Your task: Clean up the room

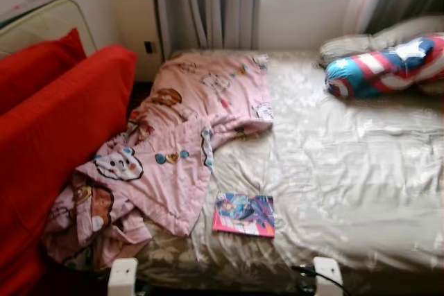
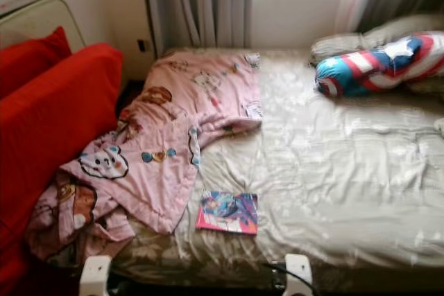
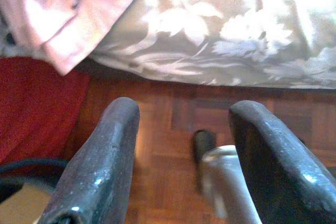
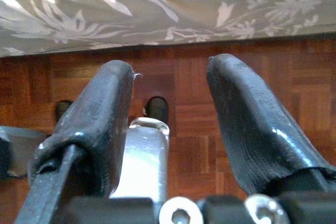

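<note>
the robot stands at the foot of the bed (image 1: 347, 171), and the book (image 1: 244, 215) is the handiest thing to take as a reference: it lies flat on the pale sheet near the foot edge, cover up, just beside the hem of the pink blanket (image 1: 180, 143). that blanket sprawls from beside the book up toward the window end and spills off the bed's side toward the red sofa (image 1: 55, 129), with a bunched wad hanging low by the floor. well apart from the book, at the far end of the bed, lie a striped bolster (image 1: 388, 67) and a pillow (image 1: 361, 43) behind it. the left gripper (image 3: 181, 161) hangs low with its fingers spread and nothing between them, over the wooden floor (image 3: 173, 124) below the bed's edge; the right gripper (image 4: 170, 129) hangs likewise, fingers apart and empty. the sensible first step looks to be lifting the book clear, since it would get in the way once the blanket is straightened. to do that well, bring one arm up over the mattress edge and come at the book from its free side, away from the blanket hem, so the fingers don't snag cloth. the sheet is soft and will give, so press a fingertip under the cover's edge rather than pinching from above, and grip the spine side so the pages don't fan open.
</note>
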{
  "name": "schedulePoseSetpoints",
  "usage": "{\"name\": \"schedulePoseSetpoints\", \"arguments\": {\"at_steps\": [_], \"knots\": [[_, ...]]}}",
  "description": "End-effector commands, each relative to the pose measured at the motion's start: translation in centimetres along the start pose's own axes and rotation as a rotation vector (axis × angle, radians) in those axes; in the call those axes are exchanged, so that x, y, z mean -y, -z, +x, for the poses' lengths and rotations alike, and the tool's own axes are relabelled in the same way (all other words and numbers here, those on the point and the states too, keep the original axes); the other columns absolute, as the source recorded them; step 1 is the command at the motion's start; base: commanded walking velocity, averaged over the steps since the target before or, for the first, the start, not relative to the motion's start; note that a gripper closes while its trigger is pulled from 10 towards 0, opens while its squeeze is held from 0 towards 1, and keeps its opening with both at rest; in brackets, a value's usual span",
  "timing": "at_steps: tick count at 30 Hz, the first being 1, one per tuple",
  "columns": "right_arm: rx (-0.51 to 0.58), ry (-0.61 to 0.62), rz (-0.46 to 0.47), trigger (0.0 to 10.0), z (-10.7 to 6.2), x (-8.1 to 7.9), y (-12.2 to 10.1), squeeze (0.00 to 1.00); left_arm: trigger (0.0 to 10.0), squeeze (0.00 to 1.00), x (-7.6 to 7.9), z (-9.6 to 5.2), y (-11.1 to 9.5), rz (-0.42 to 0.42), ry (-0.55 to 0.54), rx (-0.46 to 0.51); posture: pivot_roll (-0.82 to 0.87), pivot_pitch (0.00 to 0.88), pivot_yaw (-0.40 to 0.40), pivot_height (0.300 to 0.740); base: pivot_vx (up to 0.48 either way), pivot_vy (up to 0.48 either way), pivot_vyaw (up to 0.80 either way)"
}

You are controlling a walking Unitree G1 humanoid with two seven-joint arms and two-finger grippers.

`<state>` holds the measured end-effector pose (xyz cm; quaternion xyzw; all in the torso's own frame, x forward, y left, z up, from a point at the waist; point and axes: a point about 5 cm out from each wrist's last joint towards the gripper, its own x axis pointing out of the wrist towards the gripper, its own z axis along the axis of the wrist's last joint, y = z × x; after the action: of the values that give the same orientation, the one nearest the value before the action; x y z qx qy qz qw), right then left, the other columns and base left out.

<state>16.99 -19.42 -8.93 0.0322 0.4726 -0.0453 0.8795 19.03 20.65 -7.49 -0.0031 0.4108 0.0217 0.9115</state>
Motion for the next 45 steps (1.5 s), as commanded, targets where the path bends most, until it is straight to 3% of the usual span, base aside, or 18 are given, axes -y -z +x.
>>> {"name": "schedulePoseSetpoints", "arguments": {"at_steps": [1, 8, 16, 26, 33, 35, 45], "knots": [[0.033, -0.014, 0.009, 10.0, 0.2, -0.7, -1.1, 0.0, 10.0, 0.0, -0.3, -0.1, 0.3, 0.02, -0.006, -0.017, 0.01, 0.0, -0.006, 0.74, 0.0, 0.0, 0.0], [0.054, -0.008, 0.033, 10.0, 0.3, -0.6, -1.8, 0.0, 10.0, 0.0, -0.1, -0.2, 0.7, 0.016, 0.008, -0.023, -0.02, 0.0, 0.011, 0.74, 0.0, 0.0, 0.0], [0.073, -0.012, 0.026, 10.0, 0.3, -0.4, -2.4, 0.0, 10.0, 0.0, -2.6, -0.9, 1.5, 0.0, -0.021, -0.037, 0.01, 0.0, -0.008, 0.74, 0.0, 0.0, 0.0], [0.049, -0.008, -0.025, 10.0, 0.2, -0.1, -1.3, 0.0, 10.0, 0.0, -1.5, -1.4, 3.6, -0.008, -0.007, -0.076, 0.03, 0.0, -0.012, 0.74, 0.0, 0.0, 0.38], [0.056, -0.02, 0.006, 10.0, 0.1, -0.1, -1.3, 0.0, 10.0, 0.0, -1.4, -1.4, 3.3, -0.017, -0.005, -0.04, 0.03, 0.048, -0.024, 0.74, 0.0, 0.0, 0.41], [0.05, -0.033, -0.013, 10.0, -0.2, 0.0, 0.2, 0.0, 10.0, 0.0, -1.3, -1.4, 3.1, -0.024, -0.007, -0.026, 0.06, 0.083, -0.038, 0.74, 0.0, 0.0, 0.0], [0.082, -0.05, -0.049, 10.0, -0.1, -0.8, -0.5, 0.0, 10.0, 0.0, -1.3, -1.5, 3.2, -0.051, -0.023, 0.005, 0.08, 0.135, -0.058, 0.74, 0.049, 0.0, 0.13]]}}
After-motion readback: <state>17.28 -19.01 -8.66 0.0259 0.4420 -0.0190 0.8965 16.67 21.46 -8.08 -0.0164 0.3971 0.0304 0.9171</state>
